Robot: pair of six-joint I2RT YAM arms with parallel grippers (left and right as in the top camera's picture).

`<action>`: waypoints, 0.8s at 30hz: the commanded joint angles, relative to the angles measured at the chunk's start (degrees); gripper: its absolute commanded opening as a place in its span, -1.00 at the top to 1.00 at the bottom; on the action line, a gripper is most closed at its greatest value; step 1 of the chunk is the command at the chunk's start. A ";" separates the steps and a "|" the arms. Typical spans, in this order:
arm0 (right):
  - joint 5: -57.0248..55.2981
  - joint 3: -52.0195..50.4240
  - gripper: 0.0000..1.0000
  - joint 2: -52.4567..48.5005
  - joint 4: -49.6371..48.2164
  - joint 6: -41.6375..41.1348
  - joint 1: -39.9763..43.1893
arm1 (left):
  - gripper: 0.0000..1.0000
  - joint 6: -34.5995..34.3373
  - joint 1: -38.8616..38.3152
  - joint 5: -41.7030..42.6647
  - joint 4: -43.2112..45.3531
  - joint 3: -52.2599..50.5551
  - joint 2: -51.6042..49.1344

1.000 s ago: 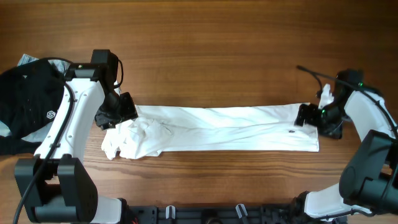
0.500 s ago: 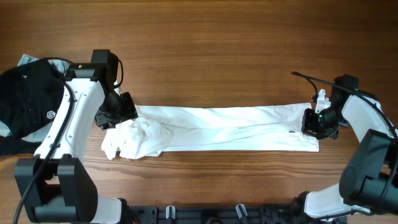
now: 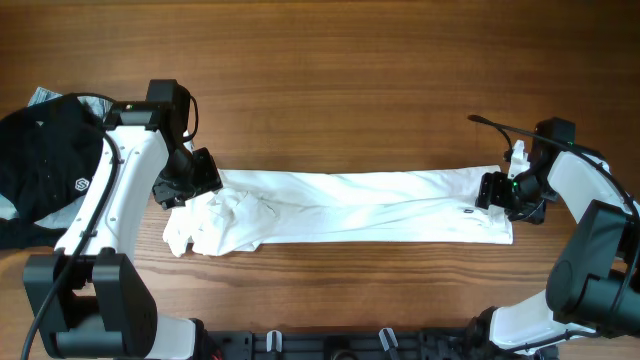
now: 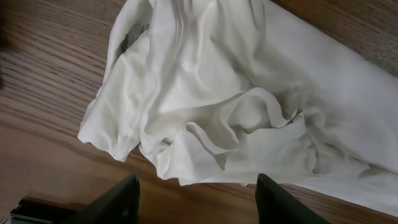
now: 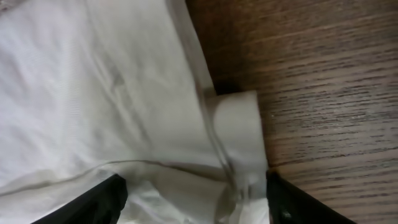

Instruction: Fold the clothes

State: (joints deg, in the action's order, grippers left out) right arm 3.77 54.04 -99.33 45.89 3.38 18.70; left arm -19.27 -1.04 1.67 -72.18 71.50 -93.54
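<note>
The white T-shirt (image 3: 350, 207) lies as a long narrow band across the table, its left end bunched in folds (image 4: 211, 93). No lettering shows. My left gripper (image 3: 190, 180) is open above the bunched left end; in the left wrist view its fingertips (image 4: 199, 199) hover at the edge of the folded cloth. My right gripper (image 3: 497, 192) is open at the shirt's right end; in the right wrist view its fingertips (image 5: 193, 202) straddle the white fabric (image 5: 112, 93) and a small folded flap (image 5: 239, 127).
A black garment with a small white logo (image 3: 45, 165) lies at the far left edge, with a bit of light grey cloth (image 3: 45, 96) behind it. The wooden table (image 3: 330, 70) stretches behind the shirt. A black rail (image 3: 330, 345) runs along the front edge.
My right gripper shifted slightly left onto the shirt's right end. The left arm and the shirt have not visibly moved.
</note>
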 commanded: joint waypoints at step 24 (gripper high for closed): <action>-4.87 22.36 0.91 -3.72 21.27 -12.70 -23.45 | -0.22 -0.96 0.35 0.87 1.11 -0.28 0.15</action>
State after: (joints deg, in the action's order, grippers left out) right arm -5.45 78.37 -103.07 68.12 -6.46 1.06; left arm -19.46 -1.04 1.85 -71.31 71.50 -93.54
